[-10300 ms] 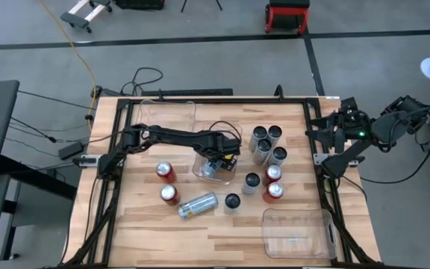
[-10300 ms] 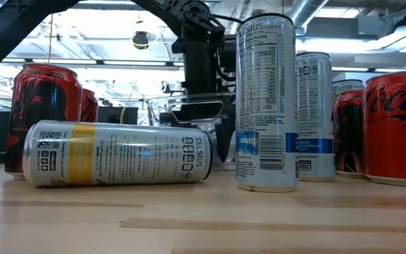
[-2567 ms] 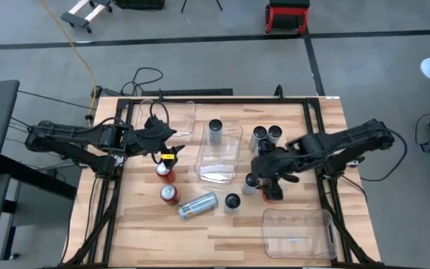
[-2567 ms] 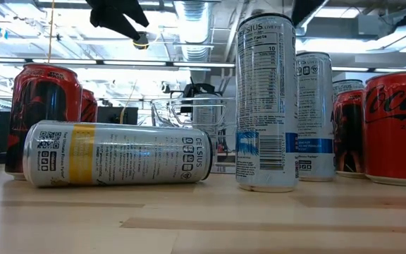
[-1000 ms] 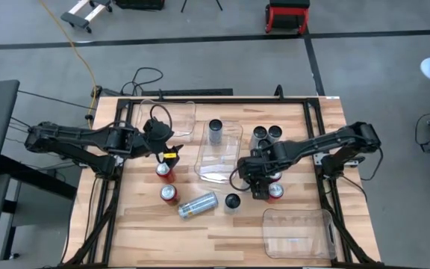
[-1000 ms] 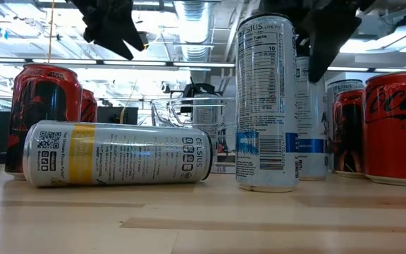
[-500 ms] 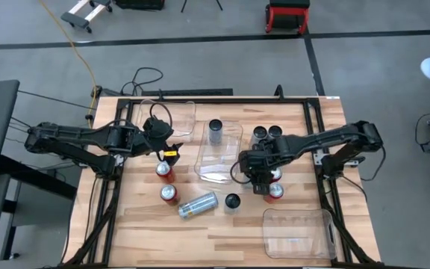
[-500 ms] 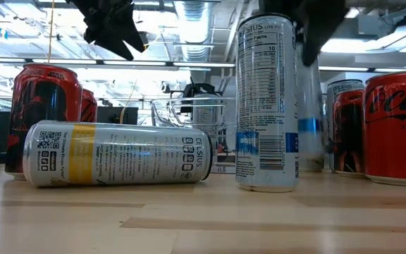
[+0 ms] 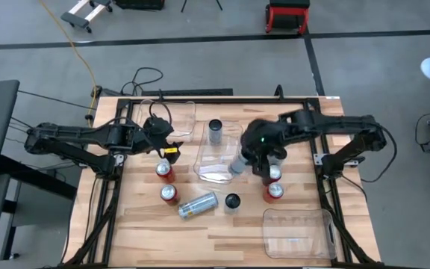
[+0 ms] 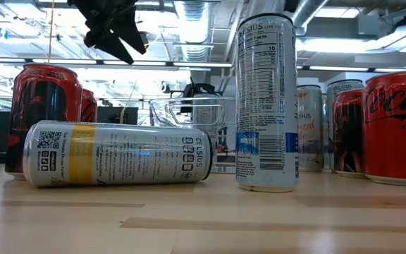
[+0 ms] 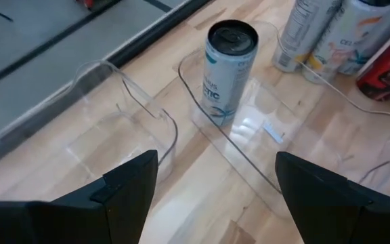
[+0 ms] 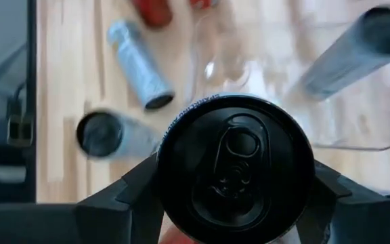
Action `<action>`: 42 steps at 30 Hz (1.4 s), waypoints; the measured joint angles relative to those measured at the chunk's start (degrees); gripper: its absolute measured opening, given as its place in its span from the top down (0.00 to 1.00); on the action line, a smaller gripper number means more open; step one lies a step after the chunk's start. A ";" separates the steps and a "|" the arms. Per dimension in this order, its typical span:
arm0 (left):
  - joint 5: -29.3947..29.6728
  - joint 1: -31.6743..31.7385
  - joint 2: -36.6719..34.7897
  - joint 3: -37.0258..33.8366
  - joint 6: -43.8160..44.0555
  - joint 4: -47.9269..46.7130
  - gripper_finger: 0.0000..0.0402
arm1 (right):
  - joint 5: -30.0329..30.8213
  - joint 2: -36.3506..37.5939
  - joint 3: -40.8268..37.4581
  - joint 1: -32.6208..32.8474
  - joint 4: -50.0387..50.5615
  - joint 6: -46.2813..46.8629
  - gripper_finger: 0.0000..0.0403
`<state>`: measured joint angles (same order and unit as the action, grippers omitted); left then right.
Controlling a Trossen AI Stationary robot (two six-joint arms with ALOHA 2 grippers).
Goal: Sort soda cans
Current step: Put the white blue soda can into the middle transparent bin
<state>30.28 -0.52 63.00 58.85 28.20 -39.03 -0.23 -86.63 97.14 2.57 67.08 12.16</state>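
My right gripper [image 9: 245, 160] is shut on a silver-grey soda can [image 9: 238, 164], held in the air over the right rim of the clear centre bin [image 9: 204, 166]. Its dark top fills the right wrist view [image 12: 235, 169]. Another silver-grey can [image 9: 215, 131] stands on its base in that bin's far end and also shows in the left wrist view [image 11: 229, 71]. My left gripper [image 9: 164, 140] is open and empty in the air left of the bin, above the red cans [image 9: 164, 171]. In the left wrist view [image 11: 215, 196] its fingers stand wide apart. My right gripper pinches the can's side wall just below the top rim [image 12: 162, 177] between its two fingers [image 12: 124, 196], one on each side. The fingers come from above, pointing down along the can. The can hangs below them, lifted clear of the table and a little tilted.
Two red cans [image 9: 169, 194] stand left of the bin, and a silver can [image 9: 198, 204] lies on its side at the front. A dark-topped can [image 9: 232, 202] and two red cans [image 9: 274, 191] stand right of centre. Clear bins sit at the far left [image 9: 176, 118] and near right [image 9: 297, 232].
My right gripper has lifted the silver-grey can off the table from among the cans on the right. It has carried the can up and toward the table's far-left, over the centre bin's right rim. In the low view the can has risen out of sight.
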 joint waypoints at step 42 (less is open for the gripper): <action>1.35 2.28 -0.02 -0.02 2.74 4.57 0.27 | -0.04 -17.77 -5.59 -20.62 -12.76 -18.67 0.37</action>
<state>31.63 1.76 62.98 58.83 30.94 -34.46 -0.27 -104.40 91.55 -18.04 54.32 -6.50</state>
